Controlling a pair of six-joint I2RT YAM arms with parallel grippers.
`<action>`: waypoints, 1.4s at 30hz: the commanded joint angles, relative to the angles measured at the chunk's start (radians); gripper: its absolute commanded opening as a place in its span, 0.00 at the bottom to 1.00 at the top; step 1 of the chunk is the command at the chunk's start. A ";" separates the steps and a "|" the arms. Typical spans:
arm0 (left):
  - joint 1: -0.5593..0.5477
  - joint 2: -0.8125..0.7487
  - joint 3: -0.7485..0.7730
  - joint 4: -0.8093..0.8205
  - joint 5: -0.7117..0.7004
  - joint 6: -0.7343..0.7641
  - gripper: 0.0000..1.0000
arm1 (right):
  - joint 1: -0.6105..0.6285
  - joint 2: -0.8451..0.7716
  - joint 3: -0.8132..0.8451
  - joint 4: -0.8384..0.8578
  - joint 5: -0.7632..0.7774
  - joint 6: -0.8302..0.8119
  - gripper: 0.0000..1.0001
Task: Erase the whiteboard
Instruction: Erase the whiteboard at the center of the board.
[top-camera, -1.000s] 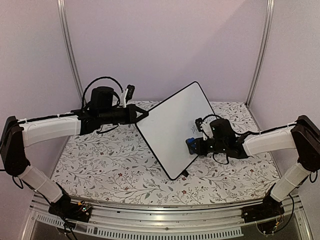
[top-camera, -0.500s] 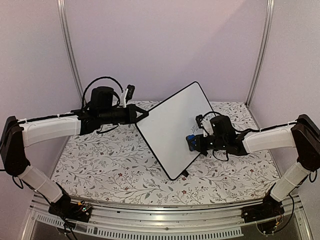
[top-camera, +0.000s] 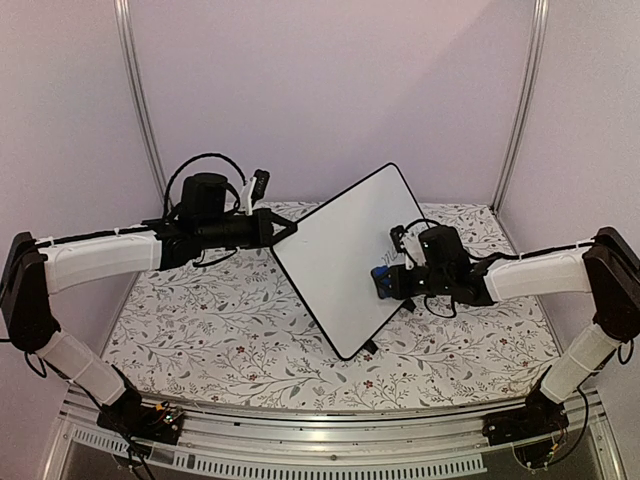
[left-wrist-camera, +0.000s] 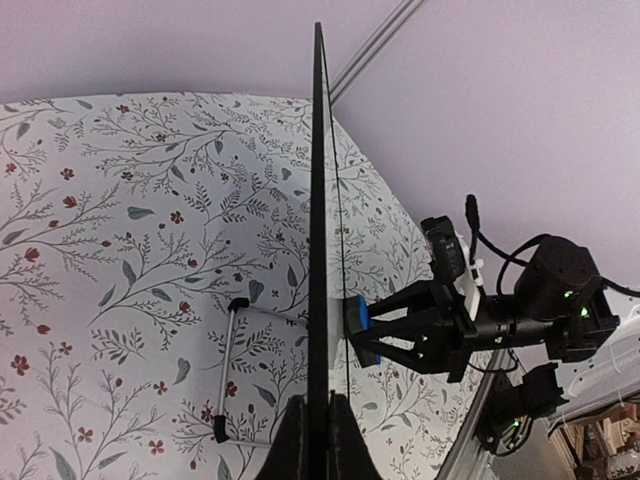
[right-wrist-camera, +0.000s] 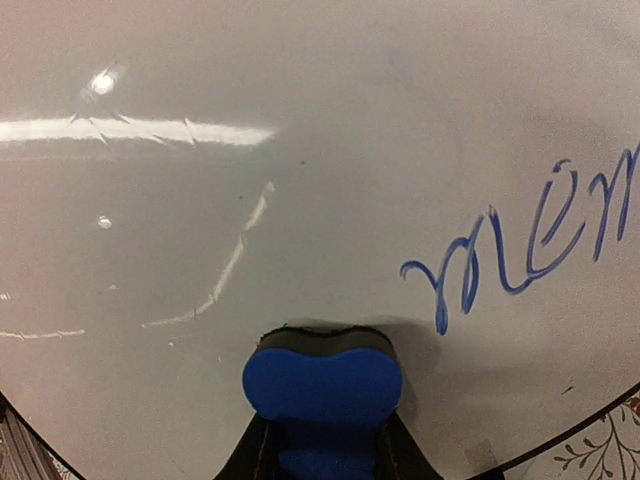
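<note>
The whiteboard (top-camera: 345, 250) stands tilted on one corner above the table, and my left gripper (top-camera: 280, 232) is shut on its left rim. In the left wrist view I see the whiteboard (left-wrist-camera: 318, 200) edge-on, clamped in the left gripper (left-wrist-camera: 317, 437). My right gripper (top-camera: 388, 282) is shut on a blue eraser (top-camera: 381, 281) that presses against the board's face. In the right wrist view the eraser (right-wrist-camera: 322, 385) touches the whiteboard (right-wrist-camera: 250, 150) just left of and below blue cursive writing (right-wrist-camera: 530, 240).
A floral-patterned tablecloth (top-camera: 220, 320) covers the table. A folding wire stand (left-wrist-camera: 228, 370) sticks out from the board's back side. Metal frame posts (top-camera: 140, 100) rise at the back corners, with lavender walls behind.
The right gripper has slid the eraser a little up and to the left across the board. The left arm and the whiteboard have stayed put.
</note>
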 joint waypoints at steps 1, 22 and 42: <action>-0.021 -0.020 -0.011 0.006 0.053 0.039 0.00 | -0.014 0.038 0.078 -0.020 0.005 -0.021 0.15; -0.023 -0.031 -0.014 0.009 0.053 0.036 0.00 | -0.016 0.011 0.026 -0.011 0.002 0.010 0.15; -0.022 -0.033 -0.013 0.009 0.058 0.035 0.00 | -0.016 0.001 -0.107 0.058 -0.027 0.060 0.15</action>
